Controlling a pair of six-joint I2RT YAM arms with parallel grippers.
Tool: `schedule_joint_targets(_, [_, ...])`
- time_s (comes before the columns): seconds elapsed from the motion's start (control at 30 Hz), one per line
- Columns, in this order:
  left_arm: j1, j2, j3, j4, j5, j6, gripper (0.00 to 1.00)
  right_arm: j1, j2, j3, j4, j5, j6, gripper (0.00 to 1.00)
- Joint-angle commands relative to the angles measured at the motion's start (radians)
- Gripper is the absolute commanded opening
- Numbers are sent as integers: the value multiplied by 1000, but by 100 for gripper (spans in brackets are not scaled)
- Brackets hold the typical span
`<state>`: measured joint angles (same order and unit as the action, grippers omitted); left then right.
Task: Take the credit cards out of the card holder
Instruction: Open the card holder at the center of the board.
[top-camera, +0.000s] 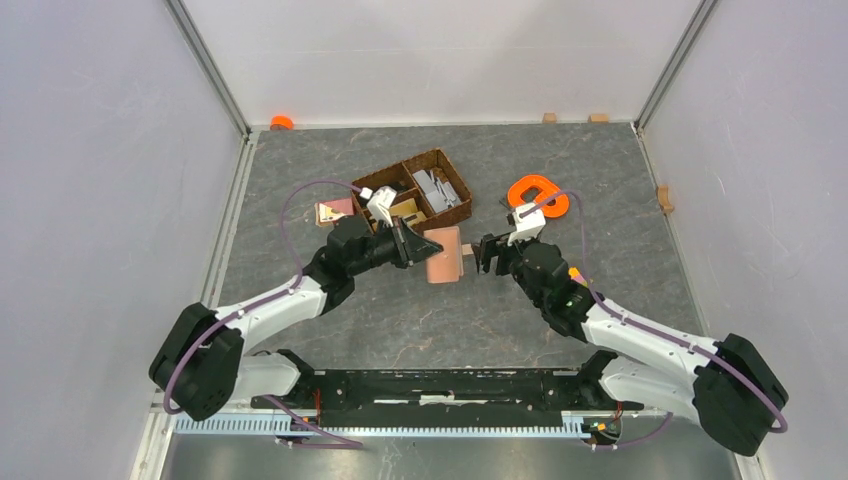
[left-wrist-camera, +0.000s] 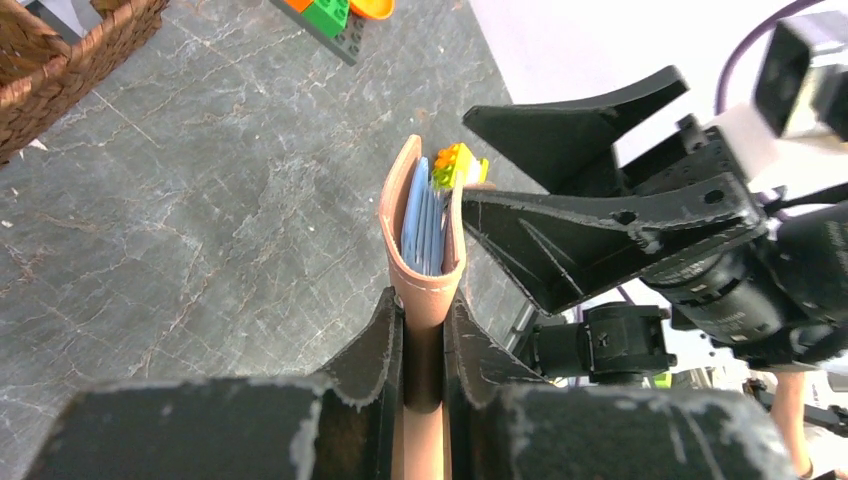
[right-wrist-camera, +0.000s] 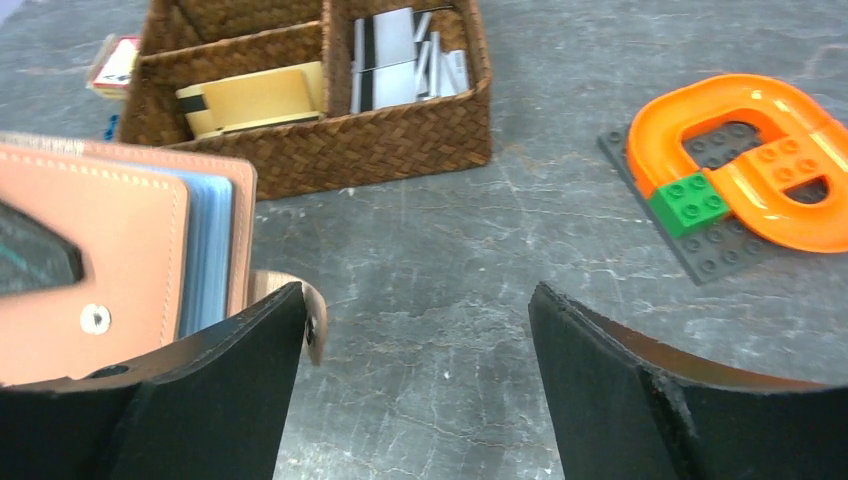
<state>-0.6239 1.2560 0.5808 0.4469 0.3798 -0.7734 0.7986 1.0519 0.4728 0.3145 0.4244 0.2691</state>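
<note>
Grey table (top-camera: 420, 320): left gripper (left-wrist-camera: 424, 305) pinches holder (left-wrist-camera: 395, 230) by its fold; right gripper (right-wrist-camera: 415, 300), jaws spread, should close squarely on cards (left-wrist-camera: 420, 220), not leather.

The top view looks steeply down from above and behind the arm bases, covering the whole surface (top-camera: 400, 320), the card holder (top-camera: 443, 256) near mid-frame. The left wrist view sits close behind the card holder, facing the right hand (left-wrist-camera: 468, 160). The right wrist view looks low past it to the basket (right-wrist-camera: 330, 150). All three share the card holder.
</note>
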Motion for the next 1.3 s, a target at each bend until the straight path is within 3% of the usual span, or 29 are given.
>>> schedule_joint_targets(0.0, [41, -50, -37, 168, 69, -85, 2, -57, -33, -54, 157, -311, 39, 89])
schedule_joint_targets(0.37, [67, -51, -78, 342, 152, -167, 2, -135, 32, -80, 309, -625, 129, 84])
schedule_joint_targets(0.5, [68, -46, -88, 411, 180, -195, 2, -161, 59, -83, 347, -700, 166, 73])
schedule_joint_targets(0.57, [68, -34, -94, 458, 200, -218, 2, -183, 77, -102, 420, -780, 218, 66])
schedule_joint_targets(0.77, [70, 12, -96, 578, 249, -275, 2, -217, 156, -144, 729, -1023, 379, 61])
schedule_joint_targets(0.93, [75, 18, -98, 581, 248, -280, 5, -217, 163, -150, 782, -1051, 405, 30])
schedule_joint_targets(1.03, [78, 15, -97, 553, 237, -270, 22, -219, 149, -157, 785, -1038, 404, 12])
schedule_joint_targets(1.1, [82, -2, -90, 457, 199, -232, 44, -223, 129, -160, 738, -999, 382, 5])
schedule_joint_targets(1.2, [82, -49, -29, 46, 20, -97, 72, -229, 101, -133, 538, -869, 306, 0])
schedule_joint_targets(1.27, [84, -42, 20, -137, -91, -49, 80, -231, 104, -108, 415, -791, 269, 0])
